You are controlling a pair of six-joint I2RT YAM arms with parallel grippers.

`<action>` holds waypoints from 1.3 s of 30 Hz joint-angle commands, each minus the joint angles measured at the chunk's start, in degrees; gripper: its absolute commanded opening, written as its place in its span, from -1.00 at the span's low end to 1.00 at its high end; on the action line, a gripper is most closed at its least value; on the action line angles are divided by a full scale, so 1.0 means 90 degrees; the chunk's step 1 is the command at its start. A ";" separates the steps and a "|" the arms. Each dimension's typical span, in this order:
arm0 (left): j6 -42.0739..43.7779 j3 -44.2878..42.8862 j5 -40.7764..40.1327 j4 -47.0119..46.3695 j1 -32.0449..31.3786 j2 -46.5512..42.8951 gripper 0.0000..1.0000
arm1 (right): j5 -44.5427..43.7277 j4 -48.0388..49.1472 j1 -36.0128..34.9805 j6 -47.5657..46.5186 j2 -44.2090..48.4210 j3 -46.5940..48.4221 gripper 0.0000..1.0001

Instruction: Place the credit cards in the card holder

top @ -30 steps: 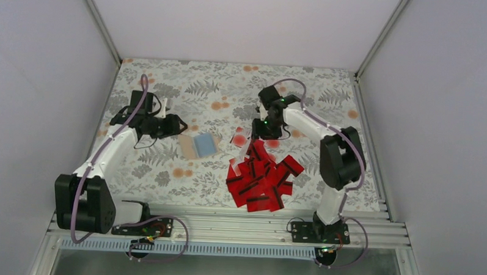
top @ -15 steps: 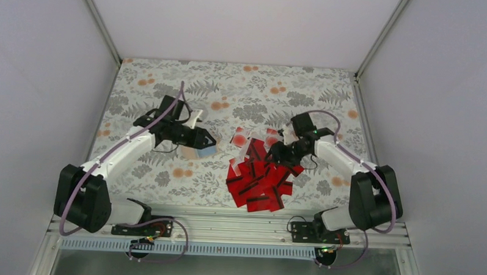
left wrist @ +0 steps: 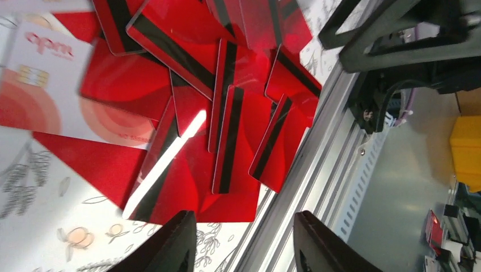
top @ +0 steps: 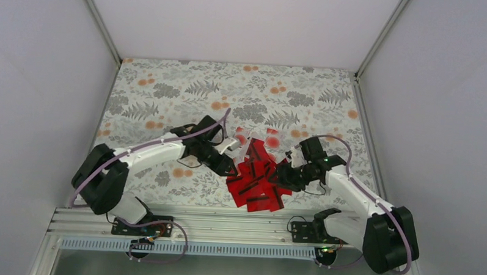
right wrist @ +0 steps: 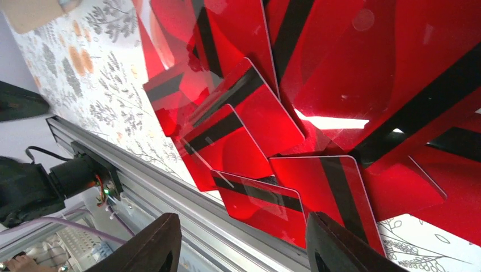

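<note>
The credit cards lie in a loose red heap near the table's front edge, black stripes up on most. A pale-faced card rests at the heap's far left side. My left gripper hovers at the heap's left edge, open and empty. My right gripper is at the heap's right edge, also open and empty. The card holder shows only as a tan corner in the right wrist view; from above my left arm hides it.
The aluminium rail runs just in front of the heap. The floral cloth covers the table between grey side walls. A yellow box sits below the table edge.
Both arms swung toward the card heap: the left from beside the card holder to the heap's left edge, the right from the far side to its right edge. Right jaws widened slightly.
</note>
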State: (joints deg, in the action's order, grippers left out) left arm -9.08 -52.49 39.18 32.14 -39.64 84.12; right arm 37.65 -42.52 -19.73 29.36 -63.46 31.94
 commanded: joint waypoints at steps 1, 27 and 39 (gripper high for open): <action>-0.0203 -0.0231 -0.0277 -0.0482 -0.0321 0.0549 -0.17 | 0.0083 0.0511 0.0008 0.0384 0.0318 -0.0134 0.14; -0.2346 -0.1639 -0.0382 -0.1077 -0.0517 0.2788 0.08 | 0.1163 0.2410 0.0702 -0.0673 -0.2129 0.0308 0.00; -0.2564 -0.1735 -0.0310 -0.1171 -0.0531 0.3082 0.07 | 0.1491 0.2636 0.0705 -0.0753 -0.2513 0.0172 -0.44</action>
State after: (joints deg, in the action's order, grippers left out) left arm -31.00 -67.05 35.42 22.52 -44.16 110.17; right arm 49.23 -20.51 -13.76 23.68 -84.53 33.98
